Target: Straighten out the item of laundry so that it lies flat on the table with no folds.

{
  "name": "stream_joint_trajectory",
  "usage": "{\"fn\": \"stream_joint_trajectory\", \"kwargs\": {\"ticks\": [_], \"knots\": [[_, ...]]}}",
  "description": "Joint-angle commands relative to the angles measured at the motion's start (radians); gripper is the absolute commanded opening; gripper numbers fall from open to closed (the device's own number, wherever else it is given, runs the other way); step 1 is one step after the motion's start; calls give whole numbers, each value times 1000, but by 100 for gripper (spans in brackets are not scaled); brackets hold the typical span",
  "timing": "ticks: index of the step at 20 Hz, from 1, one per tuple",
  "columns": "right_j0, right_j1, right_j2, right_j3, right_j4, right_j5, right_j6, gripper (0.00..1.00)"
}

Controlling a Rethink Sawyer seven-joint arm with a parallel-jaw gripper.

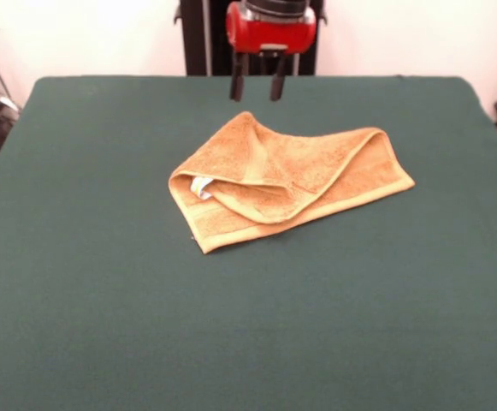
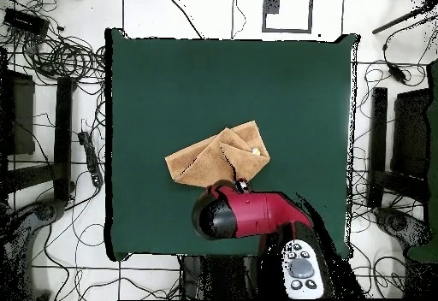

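I see the towel (image 1: 286,178) lying folded over itself mid-bench (image 1: 103,282). My end effector (image 1: 256,88) hangs spread and empty just beyond the towel's far edge. I'd pinch only the top flap's corner near the label (image 1: 200,186), then peel it outward.

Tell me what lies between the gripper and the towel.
Nothing: in the front view only bare green table separates the open gripper, hanging above, from the folded towel.
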Motion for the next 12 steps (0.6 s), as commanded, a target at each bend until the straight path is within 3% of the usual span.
{"fn": "stream_joint_trajectory", "kwargs": {"ticks": [1,12], "knots": [[38,77,5,-66,120,0,267,100],[100,144,-38,-107,266,-44,316,100]]}}
